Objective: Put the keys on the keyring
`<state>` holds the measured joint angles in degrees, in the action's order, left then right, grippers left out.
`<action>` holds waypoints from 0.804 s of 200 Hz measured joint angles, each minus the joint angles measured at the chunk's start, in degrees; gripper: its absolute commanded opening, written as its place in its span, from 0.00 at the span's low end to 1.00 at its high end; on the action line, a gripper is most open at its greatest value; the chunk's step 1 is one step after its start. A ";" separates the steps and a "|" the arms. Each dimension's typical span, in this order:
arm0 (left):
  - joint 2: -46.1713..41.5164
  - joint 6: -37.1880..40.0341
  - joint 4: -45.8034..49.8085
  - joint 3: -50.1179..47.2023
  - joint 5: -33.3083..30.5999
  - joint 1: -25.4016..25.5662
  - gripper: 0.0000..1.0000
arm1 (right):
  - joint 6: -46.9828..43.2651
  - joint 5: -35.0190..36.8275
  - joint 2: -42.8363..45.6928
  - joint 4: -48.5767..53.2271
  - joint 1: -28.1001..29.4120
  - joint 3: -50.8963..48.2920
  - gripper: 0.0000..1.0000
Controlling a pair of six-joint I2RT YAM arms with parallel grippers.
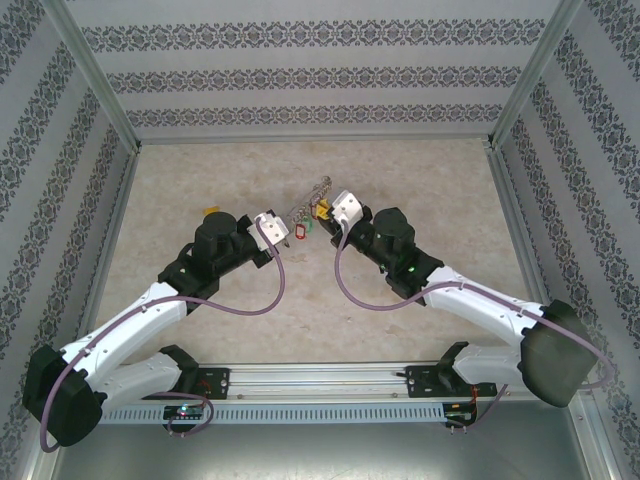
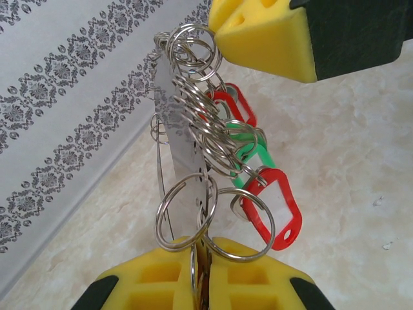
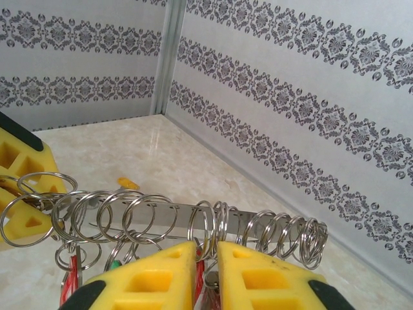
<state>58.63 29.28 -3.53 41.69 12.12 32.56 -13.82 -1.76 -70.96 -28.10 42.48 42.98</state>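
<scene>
A: Left gripper (image 2: 201, 274) clamps the keyring (image 2: 175, 123) at one end, mid-table — keys (image 2: 274, 210) dangle from it.

B: Right gripper (image 3: 206, 261) has its jaws narrow around the small rings (image 3: 139, 216); grip unclear — ease along gently, no twisting.

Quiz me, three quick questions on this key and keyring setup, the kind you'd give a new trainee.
1. True or false: the keyring carries no small rings.
2. Multiple choice: the tags hanging from it are A) red tags and a green tag, B) blue and white, C) all black.
3. Short answer: what is the left gripper shut on?

Key: 1 false, many small rings are strung along it; 2 A; 3 the keyring, at its end.
</scene>
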 measured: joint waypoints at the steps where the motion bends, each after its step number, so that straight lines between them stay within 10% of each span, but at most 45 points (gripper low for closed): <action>1: 0.00 0.00 0.00 0.00 -0.02 0.00 0.00 | 0.00 -0.02 -0.02 0.02 0.00 0.02 0.19; 161: -0.02 -1.53 0.00 0.00 -1.07 -0.04 0.00 | 0.02 1.99 -2.93 -0.07 0.04 2.29 0.15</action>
<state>58.61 27.75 -3.53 41.69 11.05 32.51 -13.80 0.23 -73.89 -28.16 42.52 45.28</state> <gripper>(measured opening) 0.090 0.152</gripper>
